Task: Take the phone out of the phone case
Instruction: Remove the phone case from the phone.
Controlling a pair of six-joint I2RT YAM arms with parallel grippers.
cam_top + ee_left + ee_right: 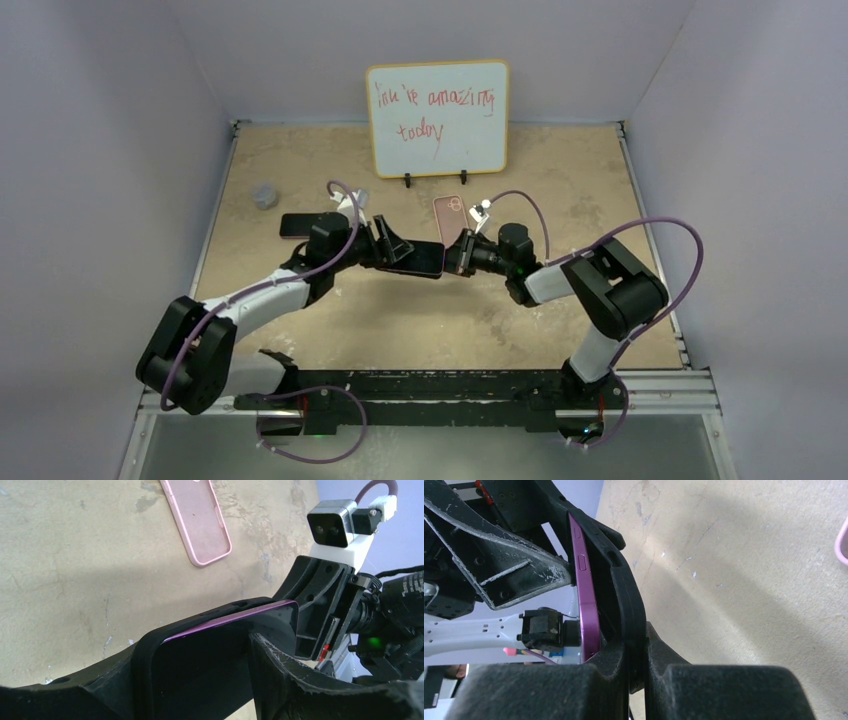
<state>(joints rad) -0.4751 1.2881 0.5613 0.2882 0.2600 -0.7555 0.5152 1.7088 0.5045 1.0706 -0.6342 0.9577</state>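
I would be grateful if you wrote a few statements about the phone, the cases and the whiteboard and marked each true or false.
1. The phone shows a purple side edge. True.
2. The right gripper stands wide open. False: it is shut on the black case.
3. A pink case lies on the table. True.
4. The whiteboard lies flat. False: it stands upright at the far edge.
5. The phone rests on the table. False: it is held up in the air.
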